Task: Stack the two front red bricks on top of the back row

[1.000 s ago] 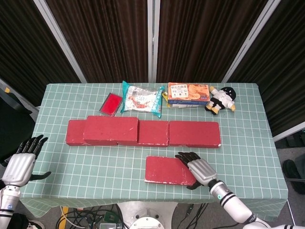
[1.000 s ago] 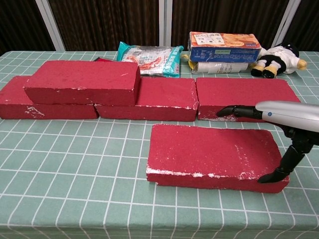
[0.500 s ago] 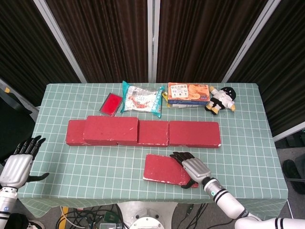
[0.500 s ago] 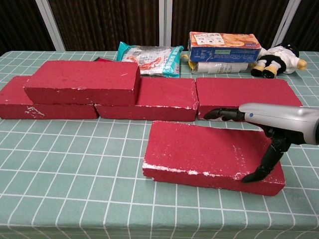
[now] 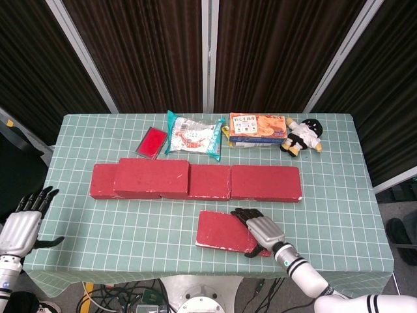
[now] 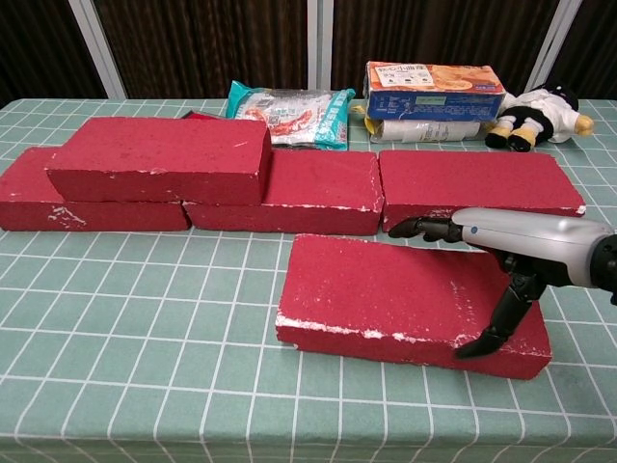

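We see our right hand [image 6: 511, 253] fingers clamped on the near red brick [image 6: 386, 299], chipped white along its edges.

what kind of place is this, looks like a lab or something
Probably a robot test setup indoors, not a home: a table with a green grid cloth, dark curtain panels behind it, and loose cables under the table's front edge.

Looks like a robotics lab: dark curtains [image 5: 150, 45] behind, a green grid-cloth table [image 5: 339, 169], cables [image 5: 111, 301] tangled underneath.
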Controlling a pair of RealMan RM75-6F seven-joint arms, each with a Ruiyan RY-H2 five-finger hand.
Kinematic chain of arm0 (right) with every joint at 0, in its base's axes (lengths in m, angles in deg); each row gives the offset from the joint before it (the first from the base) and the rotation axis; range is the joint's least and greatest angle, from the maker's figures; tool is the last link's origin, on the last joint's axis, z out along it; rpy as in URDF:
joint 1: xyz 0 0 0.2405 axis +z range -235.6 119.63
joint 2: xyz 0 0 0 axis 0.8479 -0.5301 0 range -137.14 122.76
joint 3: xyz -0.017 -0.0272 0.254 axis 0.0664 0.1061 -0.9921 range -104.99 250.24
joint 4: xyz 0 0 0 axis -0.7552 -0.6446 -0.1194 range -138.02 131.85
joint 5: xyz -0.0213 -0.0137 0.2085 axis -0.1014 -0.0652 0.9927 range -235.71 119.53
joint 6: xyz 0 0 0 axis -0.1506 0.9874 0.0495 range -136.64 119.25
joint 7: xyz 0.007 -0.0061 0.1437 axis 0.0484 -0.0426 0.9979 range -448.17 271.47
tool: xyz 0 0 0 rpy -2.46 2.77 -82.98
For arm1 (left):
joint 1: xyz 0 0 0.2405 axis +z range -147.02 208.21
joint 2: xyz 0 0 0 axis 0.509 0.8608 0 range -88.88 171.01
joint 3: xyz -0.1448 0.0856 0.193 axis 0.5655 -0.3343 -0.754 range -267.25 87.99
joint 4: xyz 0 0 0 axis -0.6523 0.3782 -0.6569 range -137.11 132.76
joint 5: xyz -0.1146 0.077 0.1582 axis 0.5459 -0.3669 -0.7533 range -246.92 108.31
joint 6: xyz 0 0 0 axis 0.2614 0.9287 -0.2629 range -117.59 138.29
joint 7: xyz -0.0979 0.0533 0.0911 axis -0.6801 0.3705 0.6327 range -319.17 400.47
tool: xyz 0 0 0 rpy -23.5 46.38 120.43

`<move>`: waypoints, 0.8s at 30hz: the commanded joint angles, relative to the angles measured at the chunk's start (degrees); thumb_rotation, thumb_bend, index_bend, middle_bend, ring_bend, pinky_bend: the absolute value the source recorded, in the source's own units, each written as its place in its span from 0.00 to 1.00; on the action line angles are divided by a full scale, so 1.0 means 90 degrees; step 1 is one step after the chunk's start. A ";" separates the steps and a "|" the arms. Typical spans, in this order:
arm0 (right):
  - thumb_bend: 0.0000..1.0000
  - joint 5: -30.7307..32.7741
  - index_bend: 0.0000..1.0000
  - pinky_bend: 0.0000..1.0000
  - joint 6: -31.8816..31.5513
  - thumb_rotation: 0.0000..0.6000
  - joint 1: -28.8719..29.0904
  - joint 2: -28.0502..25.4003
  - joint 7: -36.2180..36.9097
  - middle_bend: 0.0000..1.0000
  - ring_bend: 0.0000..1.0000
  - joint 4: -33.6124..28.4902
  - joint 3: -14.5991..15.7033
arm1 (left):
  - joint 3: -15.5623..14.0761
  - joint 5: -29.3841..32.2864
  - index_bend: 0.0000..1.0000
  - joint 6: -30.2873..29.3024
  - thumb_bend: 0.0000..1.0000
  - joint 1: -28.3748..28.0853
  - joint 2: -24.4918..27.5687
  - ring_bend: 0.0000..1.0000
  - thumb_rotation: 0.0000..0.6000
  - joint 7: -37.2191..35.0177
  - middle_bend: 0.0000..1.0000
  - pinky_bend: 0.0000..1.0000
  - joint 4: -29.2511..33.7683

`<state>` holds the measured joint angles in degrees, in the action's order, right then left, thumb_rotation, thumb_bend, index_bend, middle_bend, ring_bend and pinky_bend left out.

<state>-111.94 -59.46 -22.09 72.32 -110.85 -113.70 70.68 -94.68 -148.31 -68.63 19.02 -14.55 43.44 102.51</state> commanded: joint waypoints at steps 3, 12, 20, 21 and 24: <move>0.00 0.0185 0.00 0.00 -0.0025 1.00 0.0125 0.0131 -0.0067 0.00 0.00 0.0086 -0.0001 | 0.0057 0.0024 0.00 0.0075 0.01 0.0031 0.0009 0.00 1.00 -0.0022 0.00 0.00 -0.0036; 0.00 0.0502 0.00 0.00 -0.0176 1.00 0.0319 0.0287 -0.0255 0.05 0.00 0.0148 0.0020 | 0.0153 0.0093 0.00 0.0246 0.01 0.0087 0.0008 0.00 1.00 -0.0061 0.00 0.00 -0.0077; 0.10 0.0686 0.00 0.18 -0.0430 1.00 0.0352 0.0439 -0.0404 0.17 0.07 0.0158 0.0097 | 0.0199 0.0098 0.00 0.0432 0.01 0.0099 -0.0015 0.00 1.00 -0.0103 0.00 0.00 -0.0141; 0.10 0.0698 0.00 0.19 -0.0443 1.00 0.0359 0.0444 -0.0423 0.17 0.09 0.0160 0.0108 | 0.0206 0.0099 0.00 0.0436 0.01 0.0105 -0.0019 0.00 1.00 -0.0099 0.00 0.00 -0.0149; 0.11 0.0668 0.00 0.22 -0.0524 1.00 0.0362 0.0461 -0.0454 0.20 0.11 0.0156 0.0123 | 0.0227 0.0096 0.00 0.0451 0.01 0.0124 -0.0023 0.00 1.00 -0.0098 0.00 0.00 -0.0154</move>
<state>-105.79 -63.99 -18.83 76.41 -114.88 -112.29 71.75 -92.63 -147.44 -64.58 20.13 -14.76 42.56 101.13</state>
